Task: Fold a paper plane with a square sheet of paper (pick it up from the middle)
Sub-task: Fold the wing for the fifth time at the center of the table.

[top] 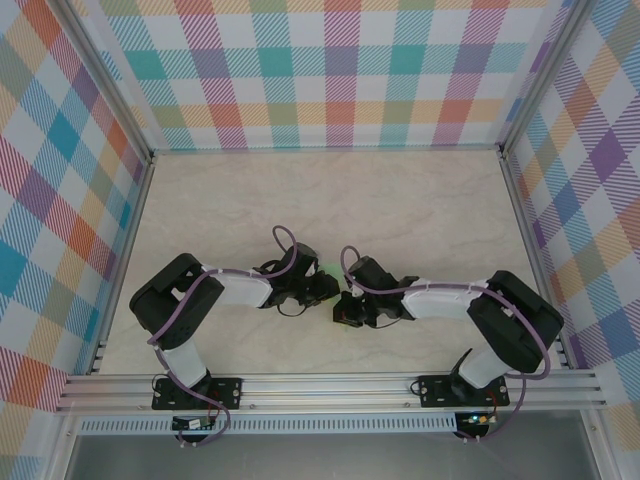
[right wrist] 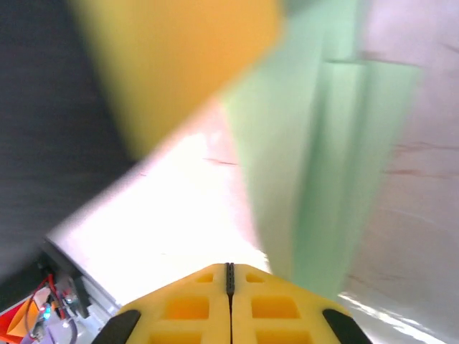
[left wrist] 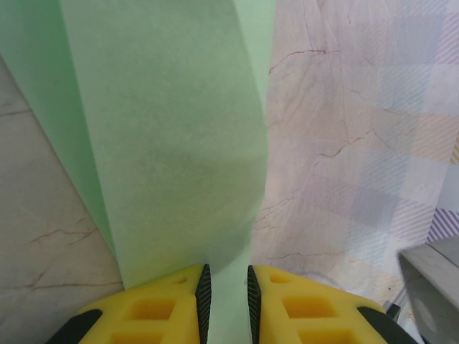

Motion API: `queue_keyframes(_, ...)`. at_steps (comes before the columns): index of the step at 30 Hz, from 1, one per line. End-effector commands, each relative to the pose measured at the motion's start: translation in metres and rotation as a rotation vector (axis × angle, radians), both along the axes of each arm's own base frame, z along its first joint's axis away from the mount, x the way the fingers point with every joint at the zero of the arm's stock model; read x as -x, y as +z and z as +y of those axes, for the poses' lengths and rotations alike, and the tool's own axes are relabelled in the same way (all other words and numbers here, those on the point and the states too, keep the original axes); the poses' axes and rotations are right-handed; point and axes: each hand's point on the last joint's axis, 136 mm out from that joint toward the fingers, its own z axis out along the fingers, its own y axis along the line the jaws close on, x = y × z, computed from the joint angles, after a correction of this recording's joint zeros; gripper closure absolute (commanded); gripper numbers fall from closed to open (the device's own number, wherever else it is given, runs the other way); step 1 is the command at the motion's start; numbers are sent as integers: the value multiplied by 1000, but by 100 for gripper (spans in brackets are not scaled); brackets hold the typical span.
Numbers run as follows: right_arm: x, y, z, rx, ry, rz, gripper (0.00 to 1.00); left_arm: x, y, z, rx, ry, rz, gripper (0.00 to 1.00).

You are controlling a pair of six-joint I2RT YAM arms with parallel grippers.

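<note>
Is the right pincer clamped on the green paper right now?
No, the right pincer has its yellow fingers pressed flat together with nothing between, and the green paper passes beside them.

Both arms are bending inward over the pale marbled tabletop, with their wrists nearly meeting at its middle. The left gripper is pointing right. The right gripper is sitting just beside it, slightly nearer the bases. A sliver of the pale green paper plane is peeking out by the left gripper. Plaid walls are enclosing three sides.
</note>
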Motion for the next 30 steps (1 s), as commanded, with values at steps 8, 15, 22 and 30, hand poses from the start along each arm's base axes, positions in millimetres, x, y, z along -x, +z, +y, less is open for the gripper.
queue_keyframes(8,31,-28,-36,62,-34,85,93,20,-28,18,-109,-20,72,76)
queue_keyframes(15,37,-16,-45,65,-23,72,91,19,-29,17,-109,-19,74,76)
queue_keyframes(22,23,19,-38,18,-24,-32,90,19,-28,15,-98,-22,76,76)
queue_keyframes(30,-16,51,8,-131,-44,-126,91,19,-26,14,-87,-18,77,76)
